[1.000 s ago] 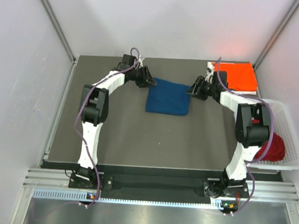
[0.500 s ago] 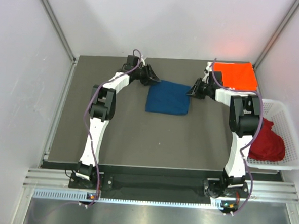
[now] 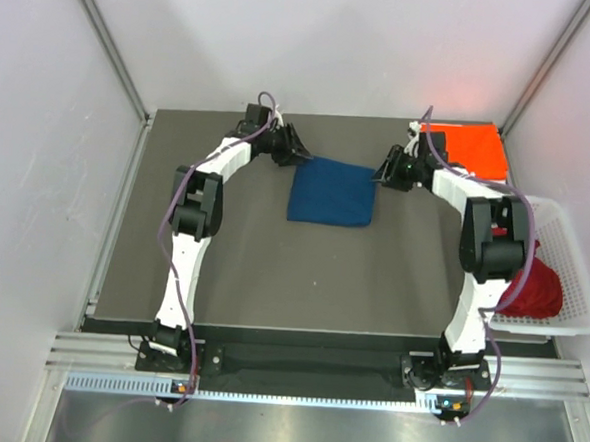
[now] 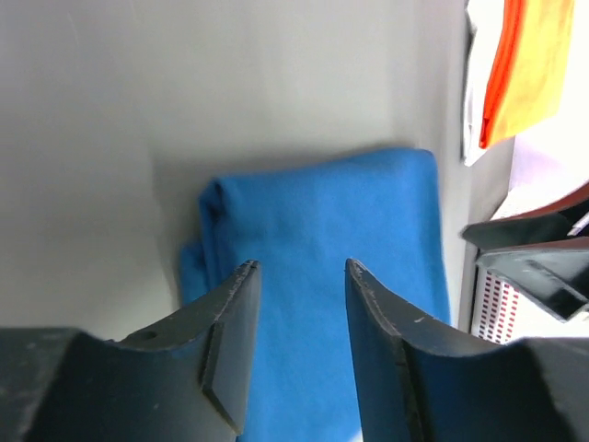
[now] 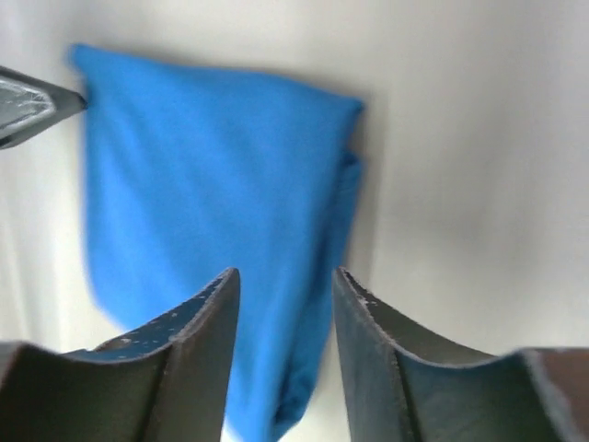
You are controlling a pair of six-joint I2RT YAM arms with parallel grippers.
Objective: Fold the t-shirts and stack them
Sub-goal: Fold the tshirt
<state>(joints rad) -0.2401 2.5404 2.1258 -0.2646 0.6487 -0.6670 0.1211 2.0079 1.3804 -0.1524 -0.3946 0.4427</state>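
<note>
We see the left gripper at the far left corner of the folded blue t-shirt. Its fingers stand moderately apart with nothing between them, as the left wrist view confirms. The right gripper mirrors it at the far right corner, its fingers likewise parted and empty. We cannot tell whether either gripper touches the cloth. The blue t-shirt lies flat as a neat, nearly square packet on the dark table, between the two grippers. Close up, stacked layers show at one folded corner, and the surface is smooth. A folded orange-red t-shirt lies at the far right corner. A crumpled dark red t-shirt sits in the white lattice basket.
</note>
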